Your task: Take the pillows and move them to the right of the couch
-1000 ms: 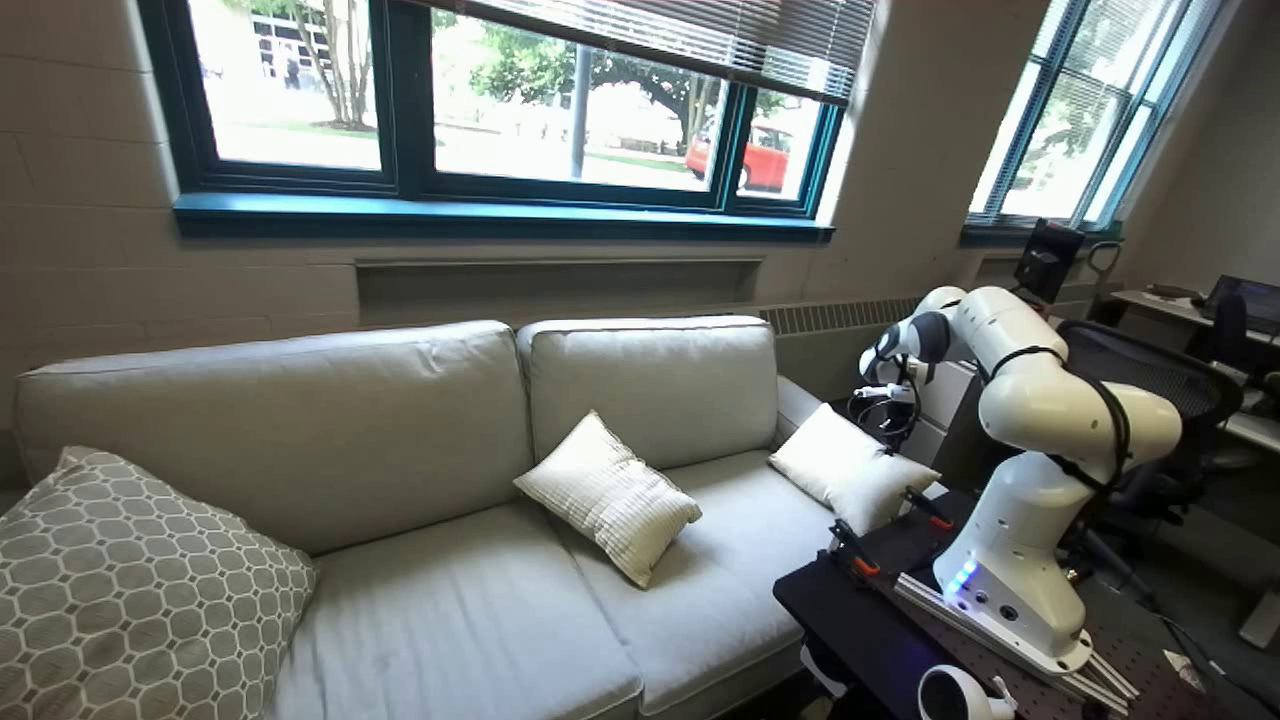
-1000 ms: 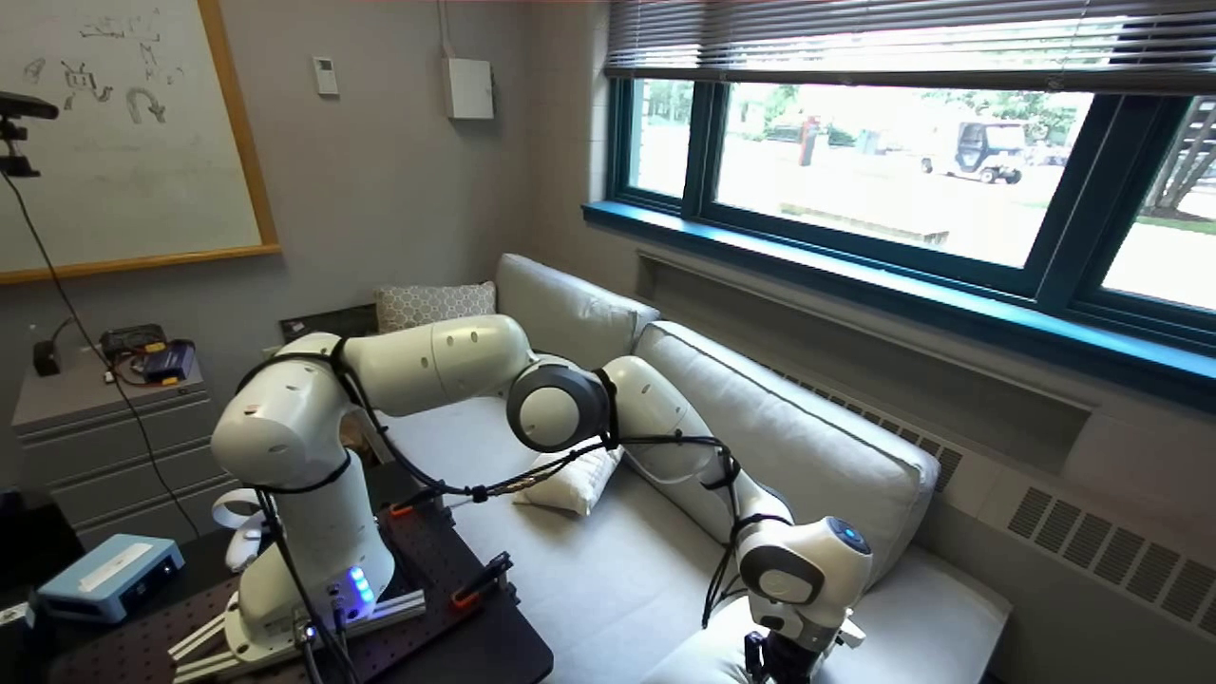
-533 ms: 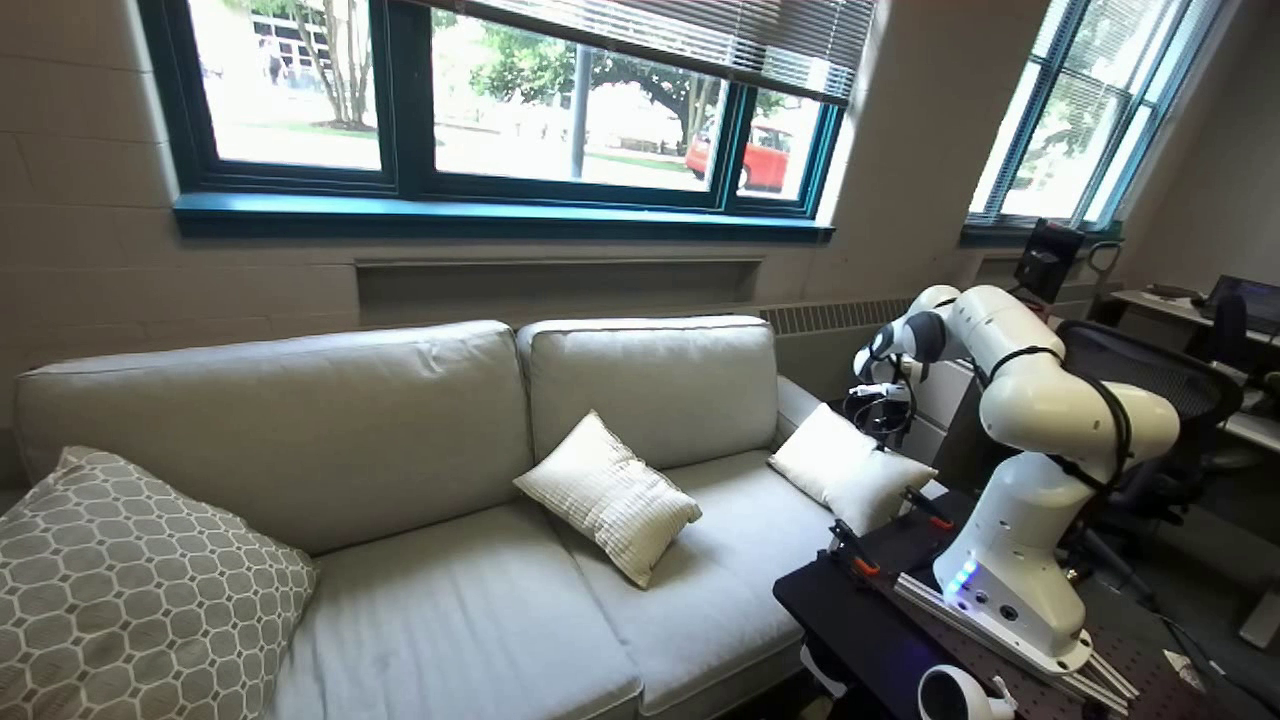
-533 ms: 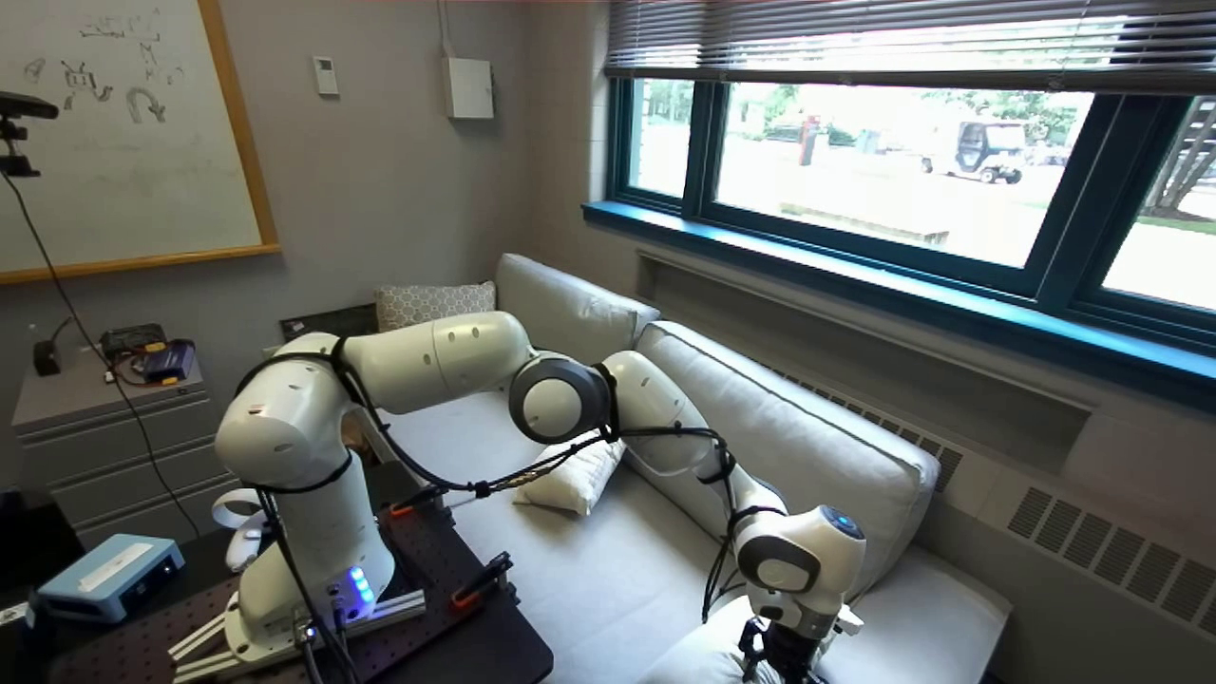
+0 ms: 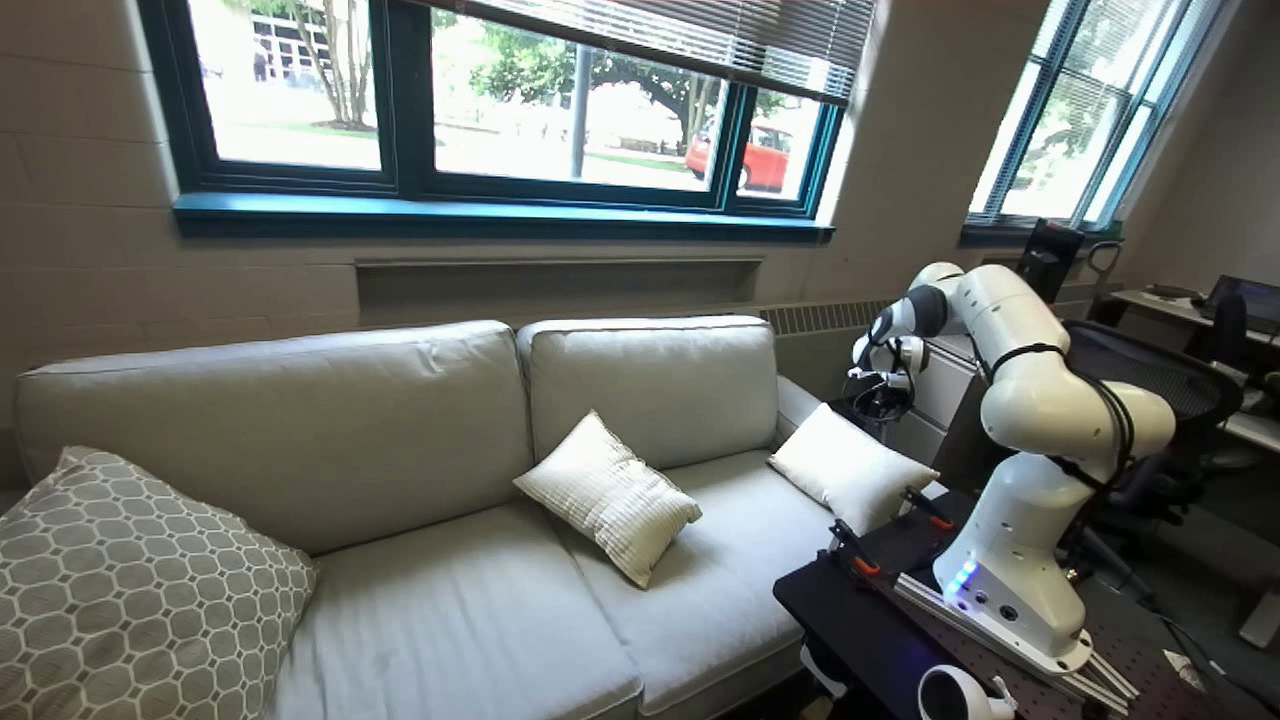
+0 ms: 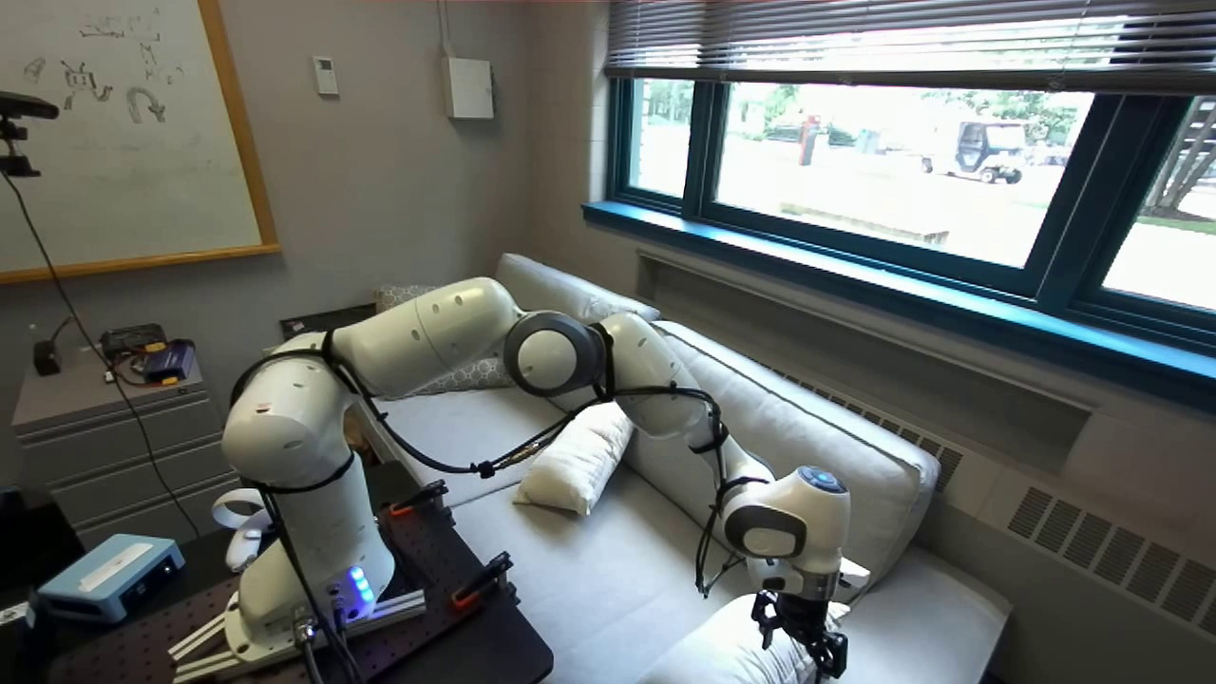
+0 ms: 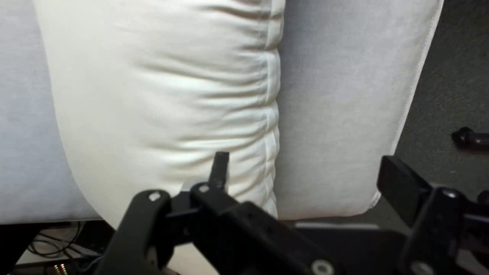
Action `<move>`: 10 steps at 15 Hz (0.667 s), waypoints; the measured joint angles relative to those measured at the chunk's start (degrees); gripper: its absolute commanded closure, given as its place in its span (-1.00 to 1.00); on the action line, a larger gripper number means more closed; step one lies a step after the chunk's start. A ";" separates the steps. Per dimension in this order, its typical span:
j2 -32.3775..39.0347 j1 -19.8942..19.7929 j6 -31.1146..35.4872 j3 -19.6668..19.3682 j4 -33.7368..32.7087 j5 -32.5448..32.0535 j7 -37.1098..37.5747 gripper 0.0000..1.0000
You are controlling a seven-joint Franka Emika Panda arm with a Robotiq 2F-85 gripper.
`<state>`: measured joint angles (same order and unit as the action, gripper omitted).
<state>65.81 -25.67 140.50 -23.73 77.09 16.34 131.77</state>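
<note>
One white pillow [image 5: 608, 498] lower centre, second pillow [image 5: 850, 466] centre-right in an exterior view, both on couch [image 5: 440, 610]; gripper [image 7: 307, 175] spread wide.

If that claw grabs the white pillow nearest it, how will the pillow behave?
The white pillow will probably squash and sag, since it puckers along its seam. It looks puffy, so it's likely light for its size. Its broad shape with pointed corners suggests sliding or folding rather than rolling.
</note>
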 measured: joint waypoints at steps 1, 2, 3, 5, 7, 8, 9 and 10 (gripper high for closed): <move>-1.93 0.54 1.67 0.58 2.77 0.00 -2.15 -1.00; -3.69 1.10 3.49 1.30 5.55 0.00 -4.35 -1.00; -5.34 1.74 5.40 2.19 8.44 0.00 -6.53 -1.00; -8.03 3.51 9.26 4.38 14.24 -0.04 -10.16 -1.00; -9.94 6.23 13.63 6.38 20.09 -0.13 -13.50 -1.00; -10.56 7.83 15.54 6.88 22.69 -0.13 -14.35 -1.00; -10.96 9.19 16.68 6.94 24.48 -0.13 -14.52 -1.00; -11.26 9.89 17.12 6.94 25.43 -0.13 -14.56 -1.00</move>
<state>54.55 -15.78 157.62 -16.79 102.52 16.20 117.21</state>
